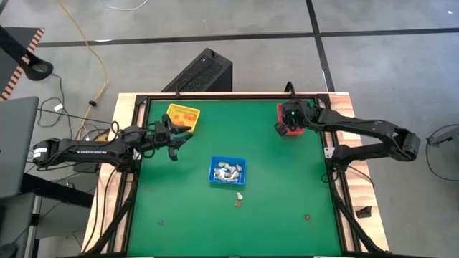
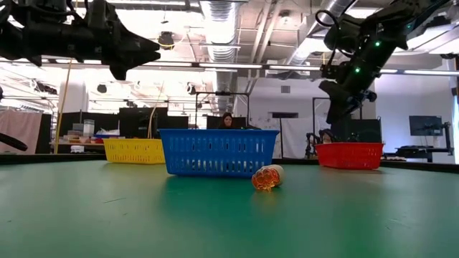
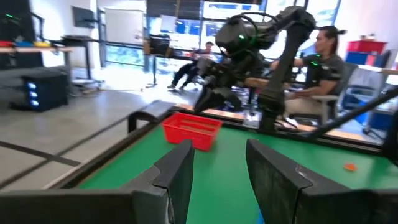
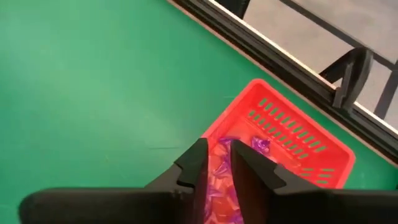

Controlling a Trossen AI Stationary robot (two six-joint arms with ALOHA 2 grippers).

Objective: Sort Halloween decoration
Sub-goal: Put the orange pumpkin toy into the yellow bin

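Note:
Three small trays stand on the green table: yellow (image 1: 182,116) at the far left, blue (image 1: 214,172) in the middle with whitish trinkets (image 1: 228,170) inside, and red (image 4: 323,146) at the far right holding pink-purple pieces (image 4: 260,144). A whitish trinket (image 1: 239,195) and an orange one (image 1: 238,204) lie loose just near of the blue tray. A dark red one (image 1: 307,216) lies nearer the right edge. My right gripper (image 4: 216,149) hangs over the red tray, pointing down, its fingers slightly open and empty. My left gripper (image 3: 217,155) hovers by the yellow tray, open and empty.
A black rail (image 1: 229,97) frames the table's edges. Seated people (image 3: 323,62) show beyond the table's right side. A dark box (image 1: 202,72) stands on the floor behind the far edge. Bare green surface (image 1: 186,215) lies along the near side.

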